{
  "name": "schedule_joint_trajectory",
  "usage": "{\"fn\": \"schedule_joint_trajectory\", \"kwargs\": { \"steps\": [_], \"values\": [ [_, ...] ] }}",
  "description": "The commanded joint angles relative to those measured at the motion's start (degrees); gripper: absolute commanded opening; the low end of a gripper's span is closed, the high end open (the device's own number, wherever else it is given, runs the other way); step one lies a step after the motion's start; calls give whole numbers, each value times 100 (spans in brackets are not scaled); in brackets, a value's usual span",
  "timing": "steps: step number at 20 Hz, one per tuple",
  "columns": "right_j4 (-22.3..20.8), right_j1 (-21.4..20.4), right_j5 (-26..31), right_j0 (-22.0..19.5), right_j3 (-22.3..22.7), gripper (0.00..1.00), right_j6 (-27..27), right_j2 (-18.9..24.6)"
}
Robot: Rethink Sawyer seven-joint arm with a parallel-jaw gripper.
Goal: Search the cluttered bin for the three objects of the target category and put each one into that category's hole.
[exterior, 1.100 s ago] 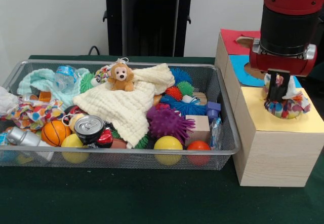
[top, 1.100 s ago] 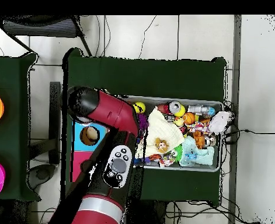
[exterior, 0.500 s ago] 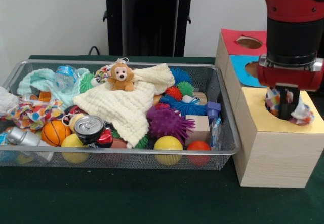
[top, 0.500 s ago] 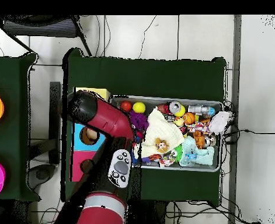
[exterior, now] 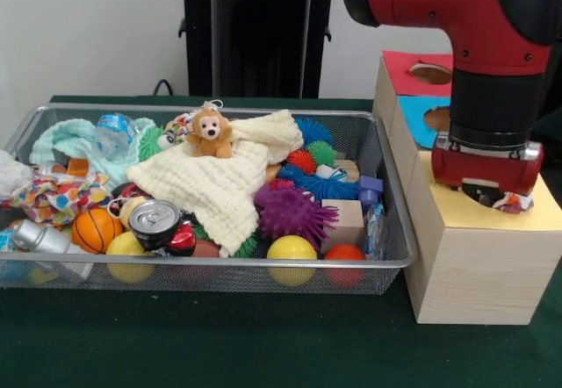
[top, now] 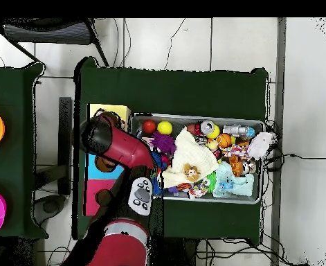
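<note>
**Change.** The arm (exterior: 457,10) has come down at the right of the frame. A second ago the gripper (exterior: 486,177) held a print cloth (exterior: 511,202) bunched above the yellow top of the box (exterior: 474,274). Now its red housing sits almost on that top, and only a crumpled scrap of the cloth shows at the right lip of the hole (exterior: 479,197). The gripper's tip is sunk out of sight, so I cannot tell whether it is gripping or has let go.

**Meaning.** In my judgement this item is nearly delivered. It counts as done only once the scrap is clear of the lip. The bin contents look undisturbed.

**Materials, largest first.**
- Bin (exterior: 211,274): fine wire mesh, rectangular, filling the left and centre of the frame.
- Box: pale wood grain, with yellow, blue and red paper tops, each with a round hole.
- Blanket (exterior: 219,182): cream, waffle-textured and soft, draped across the pile.
- Teal cloth (exterior: 70,138): knitted and limp, at upper left.
- Second print cloth (exterior: 53,199): thin and crumpled, at the left wall. These fabrics are likely further candidates.
- Spiky ball (exterior: 294,212): purple rubber.
- Can (exterior: 154,221): metal and cylindrical.
- Monkey (exterior: 210,133): small plush toy, lying on the blanket.
</note>
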Motion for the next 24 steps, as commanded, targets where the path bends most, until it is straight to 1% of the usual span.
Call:
{"fn": "schedule_joint_trajectory", "kwargs": {
  "steps": [1,2,3,6,7,9,12,13,16,17,19,20,22,24],
  "values": [
    [-127,535,432,509,-181,0,1423,-509],
    [-150,554,626,609,-241,0,1466,-685],
    [-201,658,863,721,-410,0,1500,-952],
    [-243,754,1093,809,-531,0,1493,-1180],
    [-271,734,1240,873,-545,0,1526,-1317],
    [-285,700,1393,946,-559,0,1542,-1445],
    [-437,485,2122,1135,-694,0,1644,-1875],
    [-593,248,2765,1249,-770,0,1723,-2151],
    [-799,-75,3730,1341,-951,0,1806,-2434],
    [-859,-161,4032,1338,-1036,0,1817,-2484],
    [-886,-255,4324,1271,-1116,0,1774,-2436],
    [-876,-279,4374,1243,-1117,0,1753,-2395],
    [-855,-285,4328,1215,-1140,0,1726,-2337],
    [-795,-347,4234,1209,-1069,0,1744,-2262]
  ]
}}
